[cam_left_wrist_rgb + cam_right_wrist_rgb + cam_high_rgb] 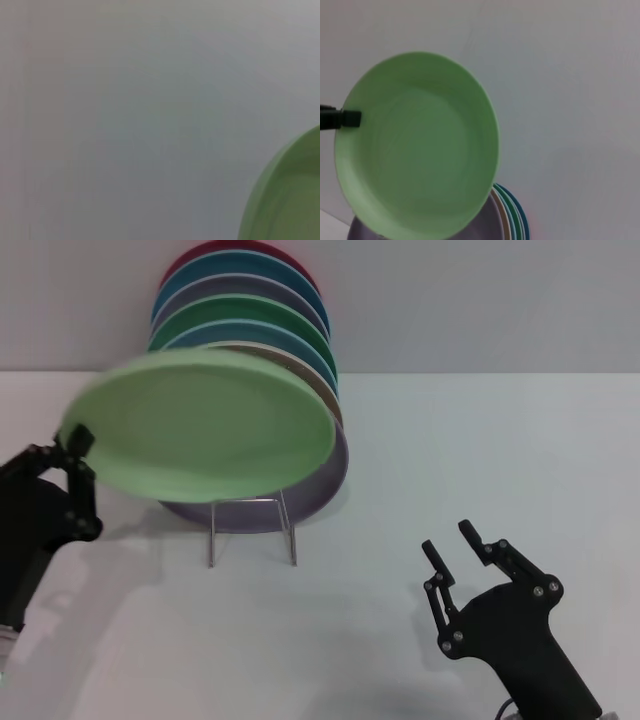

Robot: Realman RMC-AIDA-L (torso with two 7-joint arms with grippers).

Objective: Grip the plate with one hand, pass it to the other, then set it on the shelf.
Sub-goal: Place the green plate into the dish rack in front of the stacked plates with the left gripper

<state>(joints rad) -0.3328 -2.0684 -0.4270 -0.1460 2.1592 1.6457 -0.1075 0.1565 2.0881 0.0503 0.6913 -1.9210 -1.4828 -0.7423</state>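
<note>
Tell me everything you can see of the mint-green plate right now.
The plate is round, shallow and pale mint green, plain, with a matte plastic look and a raised rim. It is held in the air, tilted, in front of the stacked plates on the wire rack. The left gripper clamps its rim at one edge; the right gripper is apart, jaws open.

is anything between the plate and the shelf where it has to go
No free object lies between. The plate, held by the left claw, hangs just before the shelf, whose stacked plates leave the front position next.
</note>
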